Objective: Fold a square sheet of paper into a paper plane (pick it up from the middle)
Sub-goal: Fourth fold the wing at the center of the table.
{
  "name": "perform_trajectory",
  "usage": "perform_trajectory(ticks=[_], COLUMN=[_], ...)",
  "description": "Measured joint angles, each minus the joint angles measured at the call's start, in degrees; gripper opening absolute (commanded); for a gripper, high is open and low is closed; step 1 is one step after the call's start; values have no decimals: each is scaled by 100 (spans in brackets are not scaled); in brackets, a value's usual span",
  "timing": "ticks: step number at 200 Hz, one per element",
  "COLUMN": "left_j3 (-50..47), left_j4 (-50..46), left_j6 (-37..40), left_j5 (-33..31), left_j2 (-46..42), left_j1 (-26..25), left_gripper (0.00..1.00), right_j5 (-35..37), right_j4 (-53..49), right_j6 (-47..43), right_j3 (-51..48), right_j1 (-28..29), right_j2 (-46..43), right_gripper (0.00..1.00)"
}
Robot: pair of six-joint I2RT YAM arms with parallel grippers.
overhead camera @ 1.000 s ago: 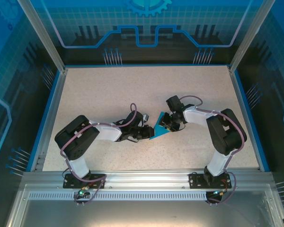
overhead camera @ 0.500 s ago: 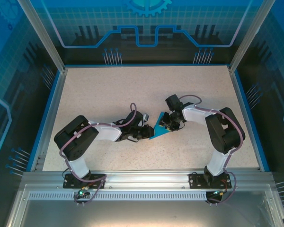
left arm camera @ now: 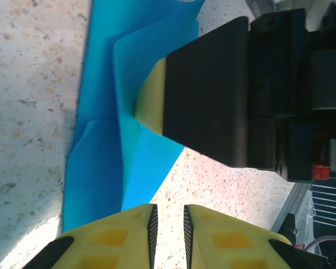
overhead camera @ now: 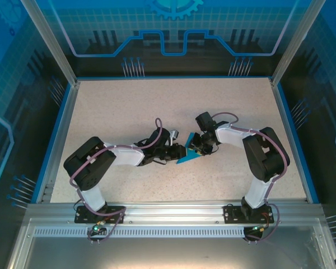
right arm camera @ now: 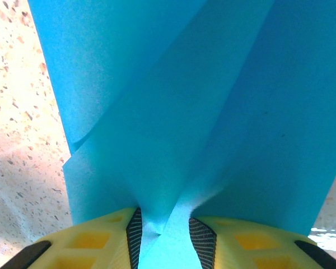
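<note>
The blue paper lies mid-table as a folded, pointed shape with layered creases. In the right wrist view the paper rises in folds, and a pinched ridge of it runs down between the pads of my right gripper, which is shut on it. From above, the right gripper sits at the paper's right edge. My left gripper is at the paper's left side. Its yellow fingertips stand a narrow gap apart with only bare table between them, beside the paper.
The speckled table is ringed by a blue rim and an aluminium frame along the near edge. One black finger of the right gripper, with its yellow pad, presses against the paper in the left wrist view.
The left gripper has moved slightly right and up, still at the paper's left side. Less blue paper shows from above. The right arm has barely moved.
</note>
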Motion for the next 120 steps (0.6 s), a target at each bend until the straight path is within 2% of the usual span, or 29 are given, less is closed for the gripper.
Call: perform_trajectory(ticks=[58, 120], left_j3=[192, 260], left_j4=[90, -90], left_j6=[0, 24], left_j5=[129, 9], left_j2=[367, 411], left_j1=[-9, -11], left_gripper=[26, 22], right_j5=[-7, -20], right_j4=[11, 28], right_j6=[44, 83], right_j3=[0, -11], right_j1=[0, -2], right_j2=[0, 0], right_gripper=[40, 41])
